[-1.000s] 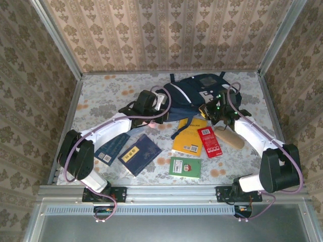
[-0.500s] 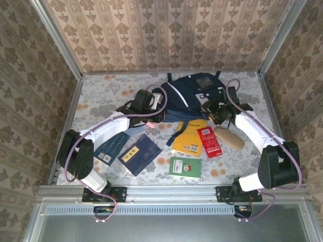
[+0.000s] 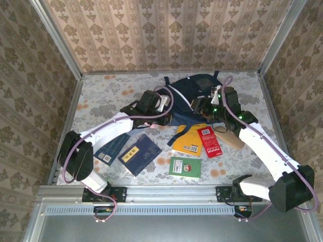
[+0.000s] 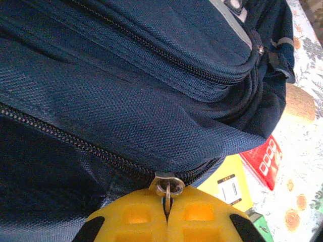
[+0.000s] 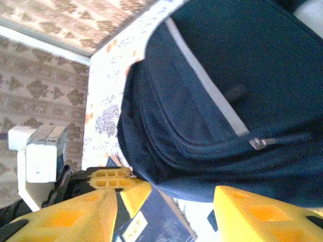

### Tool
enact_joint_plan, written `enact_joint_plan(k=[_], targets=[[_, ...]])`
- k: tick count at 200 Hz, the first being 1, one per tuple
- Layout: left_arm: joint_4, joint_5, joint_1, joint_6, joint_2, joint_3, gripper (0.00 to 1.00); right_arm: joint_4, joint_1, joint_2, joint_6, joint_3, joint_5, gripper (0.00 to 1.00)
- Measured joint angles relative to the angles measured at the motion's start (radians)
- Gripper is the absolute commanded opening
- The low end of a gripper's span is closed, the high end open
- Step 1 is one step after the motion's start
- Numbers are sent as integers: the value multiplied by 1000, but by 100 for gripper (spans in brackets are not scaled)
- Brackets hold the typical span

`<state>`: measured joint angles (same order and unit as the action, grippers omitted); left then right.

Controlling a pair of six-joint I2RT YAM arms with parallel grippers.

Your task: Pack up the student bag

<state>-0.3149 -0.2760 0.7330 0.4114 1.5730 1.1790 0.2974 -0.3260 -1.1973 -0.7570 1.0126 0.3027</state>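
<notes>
From above, the student bag (image 3: 194, 91) lies at the back of the tabletop (image 3: 101, 96), with the left fingers (image 3: 164, 105) at its near left edge and the right fingers (image 3: 203, 106) at its near right side. Nothing looks packed yet: a yellow book (image 3: 189, 141), a red packet (image 3: 209, 142), a green book (image 3: 185, 167), a navy book (image 3: 140, 154), a blue booklet (image 3: 112, 148) and a tan pouch (image 3: 229, 137) all lie outside the bag, nearer the arms' bases. In the left wrist view the left fingers (image 4: 136, 222) are pressed together on a metal zipper pull (image 4: 168, 182), and the stretch of zip running off to the left looks closed. In the right wrist view the right fingers (image 5: 252, 212) stand apart, holding nothing, close by the bag's lower edge. I judge the work to be at its opening step: unzipping comes first, then loading every item.
</notes>
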Motion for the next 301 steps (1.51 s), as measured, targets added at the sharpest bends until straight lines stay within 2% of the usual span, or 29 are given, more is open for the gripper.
enact_joint_plan(k=[13,33,60,92,126,161,206,223,232,252,259,267,301], targets=[[-5,-3,3,0,-11,0,0,-39,-16,0,85,-2,5,53],[-22,-9,2,0,-31,0,0,-125,-84,0,283,-21,7,62],[-37,-25,-2,0,-39,0,0,-132,-172,-14,619,-23,13,62],[-47,-47,-3,0,-44,0,0,-101,-175,-71,943,-5,20,61],[-51,-71,-26,0,-90,-14,0,-69,-174,-92,1207,-13,77,65],[-34,-102,-45,0,-161,-61,0,-72,-174,-132,1355,-13,109,64],[-3,-130,-47,8,-187,-122,0,-119,-179,-208,1382,-10,124,59],[2,-141,-47,12,-187,-128,0,-150,-188,-236,1388,-10,116,54],[3,-144,-47,14,-188,-128,0,-161,-197,-246,1392,-10,108,47],[7,-150,-45,15,-189,-128,0,-170,-220,-254,1423,-11,87,24],[8,-151,-45,15,-193,-128,0,-171,-228,-255,1435,-12,80,10],[5,-150,-45,15,-195,-128,0,-172,-235,-255,1445,-14,72,0],[-60,-125,-43,-6,-206,-124,0,-204,-251,-242,1494,-53,61,0]])
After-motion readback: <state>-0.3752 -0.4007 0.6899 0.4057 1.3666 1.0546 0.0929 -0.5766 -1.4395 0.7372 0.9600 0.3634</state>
